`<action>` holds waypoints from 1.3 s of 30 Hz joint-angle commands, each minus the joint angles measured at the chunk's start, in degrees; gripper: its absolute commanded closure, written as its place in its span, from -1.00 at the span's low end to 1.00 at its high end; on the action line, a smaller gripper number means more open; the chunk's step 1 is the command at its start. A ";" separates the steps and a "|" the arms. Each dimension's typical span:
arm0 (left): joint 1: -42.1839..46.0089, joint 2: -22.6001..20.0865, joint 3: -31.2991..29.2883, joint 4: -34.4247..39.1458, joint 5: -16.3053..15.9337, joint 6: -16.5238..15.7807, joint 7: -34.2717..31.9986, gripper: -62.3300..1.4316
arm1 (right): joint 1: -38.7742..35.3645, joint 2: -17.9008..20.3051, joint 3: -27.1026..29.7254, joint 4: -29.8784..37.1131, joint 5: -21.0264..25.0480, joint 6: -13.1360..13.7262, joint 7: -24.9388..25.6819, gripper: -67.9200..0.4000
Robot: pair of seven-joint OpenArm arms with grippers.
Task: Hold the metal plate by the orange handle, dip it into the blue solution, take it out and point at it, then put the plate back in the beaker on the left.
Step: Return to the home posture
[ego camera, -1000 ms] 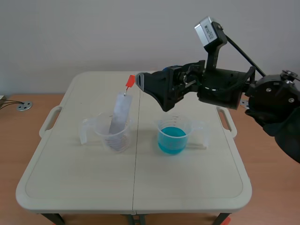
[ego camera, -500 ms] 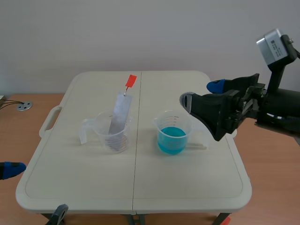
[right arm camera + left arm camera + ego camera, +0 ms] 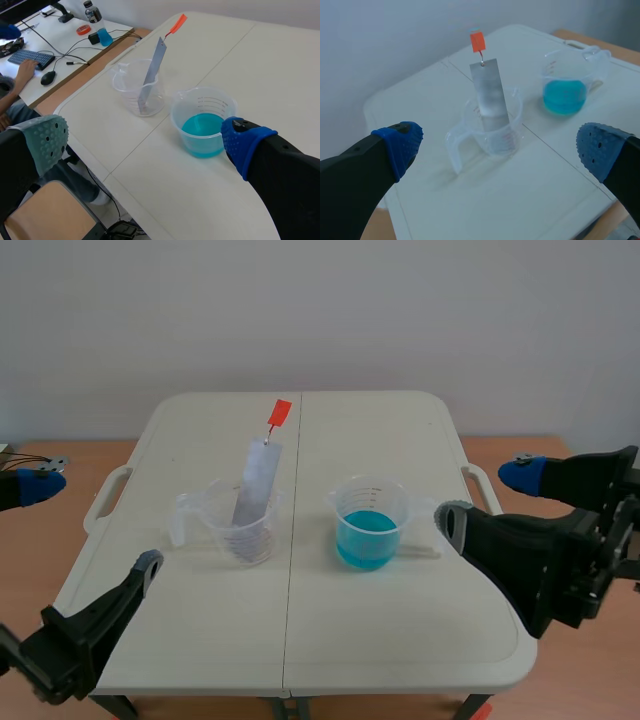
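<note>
Worktop: white, folding.
Metal plate: stood tilted in left beaker.
Blue solution: seen in right beaker.
Left fingers: released, near-left.
Right fingers: released, near-right.

I see soft, even, bright light from above across the whole table. The clear beaker throws only a faint, diffuse shadow toward the table's near edge. The metal plate carries a pale, banded sheen, and the blue solution looks evenly lit.
</note>
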 commanded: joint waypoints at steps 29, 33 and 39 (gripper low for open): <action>-5.95 0.02 6.23 1.14 -0.52 0.09 1.86 -1.00 | -2.93 0.76 2.29 2.62 -2.75 0.87 2.27 -0.87; -5.95 0.02 6.23 1.14 -0.55 0.07 1.84 -1.00 | -2.93 0.76 2.29 2.62 -2.75 0.87 2.25 -0.87; -5.95 0.00 6.27 1.14 -0.52 0.09 1.86 -1.00 | -2.93 0.76 2.29 2.62 -2.75 0.87 2.25 -0.87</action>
